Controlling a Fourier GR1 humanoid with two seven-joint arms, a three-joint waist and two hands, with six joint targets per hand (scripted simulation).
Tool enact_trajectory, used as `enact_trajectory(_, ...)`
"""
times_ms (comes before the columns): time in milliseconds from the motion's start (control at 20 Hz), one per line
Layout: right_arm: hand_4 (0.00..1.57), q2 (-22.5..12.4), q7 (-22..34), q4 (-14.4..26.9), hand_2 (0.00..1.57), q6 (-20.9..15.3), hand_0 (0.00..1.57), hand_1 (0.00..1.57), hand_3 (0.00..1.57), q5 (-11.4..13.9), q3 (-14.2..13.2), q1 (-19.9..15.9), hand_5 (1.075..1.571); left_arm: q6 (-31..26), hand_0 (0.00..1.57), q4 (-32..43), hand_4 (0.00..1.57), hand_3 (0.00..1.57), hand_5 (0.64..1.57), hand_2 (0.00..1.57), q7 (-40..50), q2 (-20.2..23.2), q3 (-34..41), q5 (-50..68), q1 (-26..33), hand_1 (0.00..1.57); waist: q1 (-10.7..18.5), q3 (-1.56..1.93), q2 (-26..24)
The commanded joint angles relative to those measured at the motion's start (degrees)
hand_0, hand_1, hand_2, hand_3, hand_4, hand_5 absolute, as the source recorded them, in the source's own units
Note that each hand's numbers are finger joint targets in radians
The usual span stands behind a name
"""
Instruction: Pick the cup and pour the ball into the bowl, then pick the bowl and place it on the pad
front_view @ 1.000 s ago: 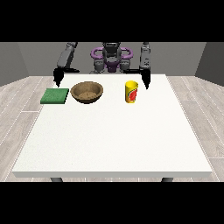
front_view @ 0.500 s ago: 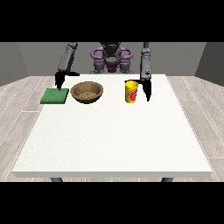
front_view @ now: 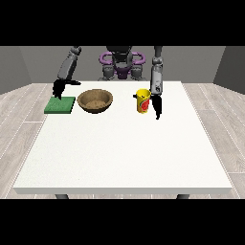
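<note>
Front view shows the white desk (front_view: 119, 153) bare across its near half, with everything set in a row toward the far edge. Nearest of the working parts is the hand at the view's right (front_view: 157, 106), hanging down from its grey forearm, its dark fingers pointing at the desk. Just beside those fingers, toward the view's left, stands the yellow cup (front_view: 142, 101), upright, with a red mark on its side. The fingers sit close against the cup's side, but I cannot tell whether they touch it or whether they are curled or released. The ball is not visible from here.

Further left of those fingers, well apart from them, rests the brown bowl (front_view: 95, 100), open side up. Beyond it, just beside the bowl, lies the green pad (front_view: 60, 105), flat on the desk.

The hand at the view's left (front_view: 59, 89) hangs over the pad's far edge, its fingers pointing down toward the pad; whether they are clenched or released I cannot tell. The robot's torso stands behind the desk's far edge.
</note>
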Motion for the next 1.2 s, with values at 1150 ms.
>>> enact_trajectory(1150, 0.34, -2.1, 9.1, 14.2, 0.18, -0.2, 0.0, 0.0, 0.14, 0.3, 1.5, -8.0, 1.55, 34.6, 1.43, 3.2, 1.18, 1.57, 1.568, 1.57, 34.4, 3.0, -24.7, -46.9, 0.4, 1.43, -3.7, 0.31, -16.7)
